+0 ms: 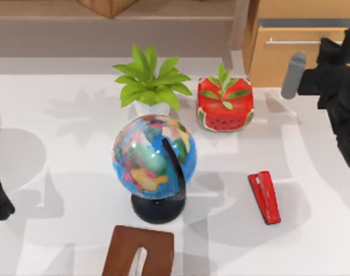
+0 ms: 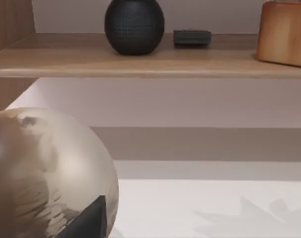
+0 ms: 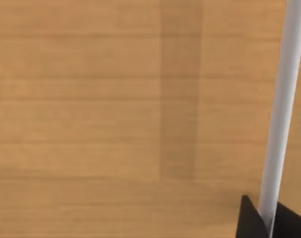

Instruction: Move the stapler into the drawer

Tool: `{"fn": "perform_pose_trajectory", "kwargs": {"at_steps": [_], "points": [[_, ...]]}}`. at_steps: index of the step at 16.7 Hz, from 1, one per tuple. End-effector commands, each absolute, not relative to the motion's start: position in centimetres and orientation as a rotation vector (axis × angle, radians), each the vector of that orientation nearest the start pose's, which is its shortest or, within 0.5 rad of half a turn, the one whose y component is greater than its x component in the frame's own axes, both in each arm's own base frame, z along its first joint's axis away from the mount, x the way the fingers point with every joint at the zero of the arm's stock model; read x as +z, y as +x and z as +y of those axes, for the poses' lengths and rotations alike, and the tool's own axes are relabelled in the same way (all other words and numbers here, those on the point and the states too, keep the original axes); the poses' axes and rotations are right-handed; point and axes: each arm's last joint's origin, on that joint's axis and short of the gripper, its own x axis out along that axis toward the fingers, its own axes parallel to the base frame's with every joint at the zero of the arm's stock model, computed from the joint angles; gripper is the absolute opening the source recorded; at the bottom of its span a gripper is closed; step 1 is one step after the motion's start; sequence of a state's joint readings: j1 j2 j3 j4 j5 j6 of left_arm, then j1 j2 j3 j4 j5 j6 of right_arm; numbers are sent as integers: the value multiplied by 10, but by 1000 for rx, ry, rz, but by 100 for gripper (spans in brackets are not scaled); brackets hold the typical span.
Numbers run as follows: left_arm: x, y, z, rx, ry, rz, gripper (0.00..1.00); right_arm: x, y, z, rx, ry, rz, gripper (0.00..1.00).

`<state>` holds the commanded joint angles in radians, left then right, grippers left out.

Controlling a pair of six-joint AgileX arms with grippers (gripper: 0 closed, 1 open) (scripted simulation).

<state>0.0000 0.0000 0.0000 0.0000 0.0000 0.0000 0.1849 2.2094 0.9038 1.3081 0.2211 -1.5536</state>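
Drawer (image 1: 290, 54) cut by top-view upper edge, R arm partly over its handle (image 1: 293, 41); brown box (image 1: 139, 251) cropped at bottom.

White table (image 1: 60, 172), wooden shelf (image 2: 140, 62) behind, pale wall (image 2: 215, 15)

— How open is the table (image 1: 60, 172) around the stapler (image 1: 265, 196)?

— Bare white surface lies on every side of it at the lower right of the top view. The globe (image 1: 154, 156) stands well apart toward the center.

— And toward the drawer (image 1: 290, 54) at the upper right?

— My right gripper (image 3: 267, 218) sits at its silver handle (image 3: 281, 109). The watermelon planter (image 1: 225, 104) stands near, left of the drawer front; the leafy plant (image 1: 149, 80) is farther left.

— Lower edge?

— A dark brown box (image 1: 139, 252) below the globe.
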Motion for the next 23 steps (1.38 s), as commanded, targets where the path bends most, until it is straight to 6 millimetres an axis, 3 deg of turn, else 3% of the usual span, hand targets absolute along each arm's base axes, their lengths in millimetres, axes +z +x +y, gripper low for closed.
{"fn": "perform_pose_trajectory", "kwargs": {"at_steps": [4, 11, 19, 23], "points": [[160, 106, -1, 0, 0, 0, 100, 88, 370, 71, 0, -1568, 11, 0], [160, 106, -1, 0, 0, 0, 100, 88, 364, 71, -6, -1568, 10, 0], [160, 106, -1, 0, 0, 0, 100, 86, 308, 70, 4, -1571, 20, 0], [160, 106, -1, 0, 0, 0, 100, 87, 305, 71, -1, -1569, 15, 0]]}}
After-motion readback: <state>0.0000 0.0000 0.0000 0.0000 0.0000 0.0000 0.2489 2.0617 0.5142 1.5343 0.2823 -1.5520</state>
